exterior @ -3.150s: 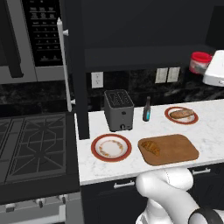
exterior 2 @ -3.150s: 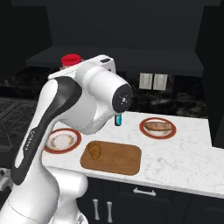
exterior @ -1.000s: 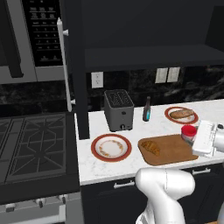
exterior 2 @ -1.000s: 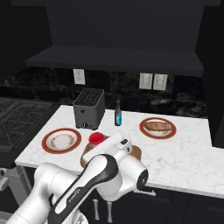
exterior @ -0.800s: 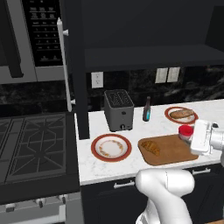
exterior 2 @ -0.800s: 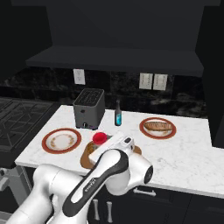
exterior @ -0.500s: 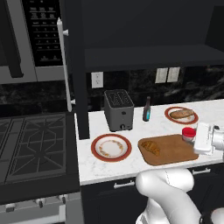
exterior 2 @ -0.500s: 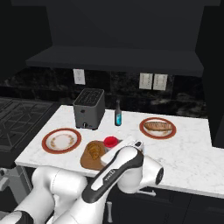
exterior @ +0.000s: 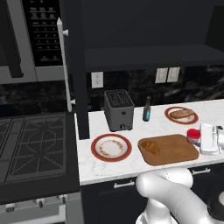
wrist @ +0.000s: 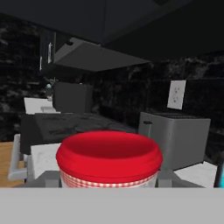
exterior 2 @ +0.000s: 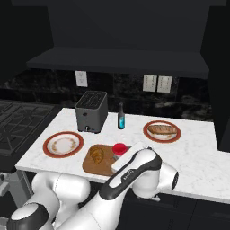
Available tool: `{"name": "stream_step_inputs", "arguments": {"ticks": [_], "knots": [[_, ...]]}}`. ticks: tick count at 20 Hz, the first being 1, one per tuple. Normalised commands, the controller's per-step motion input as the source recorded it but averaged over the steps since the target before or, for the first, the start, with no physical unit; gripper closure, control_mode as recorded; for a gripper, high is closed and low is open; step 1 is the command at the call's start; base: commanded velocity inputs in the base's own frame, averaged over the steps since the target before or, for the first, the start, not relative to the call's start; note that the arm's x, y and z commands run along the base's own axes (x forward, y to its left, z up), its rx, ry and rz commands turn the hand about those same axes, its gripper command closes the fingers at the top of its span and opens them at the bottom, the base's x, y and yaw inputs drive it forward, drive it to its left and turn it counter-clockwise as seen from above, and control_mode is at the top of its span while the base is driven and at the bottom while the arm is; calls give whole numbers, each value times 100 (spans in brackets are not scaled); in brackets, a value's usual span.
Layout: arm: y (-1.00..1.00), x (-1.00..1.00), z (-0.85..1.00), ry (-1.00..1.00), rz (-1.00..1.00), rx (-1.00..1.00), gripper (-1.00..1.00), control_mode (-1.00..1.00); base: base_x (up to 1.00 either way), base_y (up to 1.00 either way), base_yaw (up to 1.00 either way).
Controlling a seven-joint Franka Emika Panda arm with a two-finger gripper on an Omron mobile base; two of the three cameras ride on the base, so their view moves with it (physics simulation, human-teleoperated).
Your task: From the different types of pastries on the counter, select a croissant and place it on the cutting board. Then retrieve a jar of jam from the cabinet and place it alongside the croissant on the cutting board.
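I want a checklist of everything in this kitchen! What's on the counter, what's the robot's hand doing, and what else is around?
Surface: white marbled counter, with a wooden cutting board near its front edge.
Job's things: croissant lies on the board's left part; jar of jam with a red lid is at the board's right end, upright. Whether it rests on the board cannot be told.
Clutter: toaster, dark bottle, one empty plate, another plate with a long pastry.
Grippers: gripper with its jaws shut on the jar.
Cables: nothing seen.
Surroundings: stove to the left, dark wall cabinet above, wall outlets.
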Motion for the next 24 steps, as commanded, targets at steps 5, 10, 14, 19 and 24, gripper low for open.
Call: {"name": "stream_step_inputs", "arguments": {"ticks": [5, 10, 14, 19, 24], "knots": [[-2, -51, -50, 0, -2, 0, 100, -100, 0, 0, 0], [12, 13, 10, 15, -6, -1, 100, -100, 0, 0, 0], [0, 36, 34, 31, -12, -2, 100, -100, 0, 0, 0], [0, -2, -10, -9, 0, 0, 100, -100, 0, 0, 0], [9, 24, -48, -15, 4, 0, 100, -100, 0, 0, 0]]}}
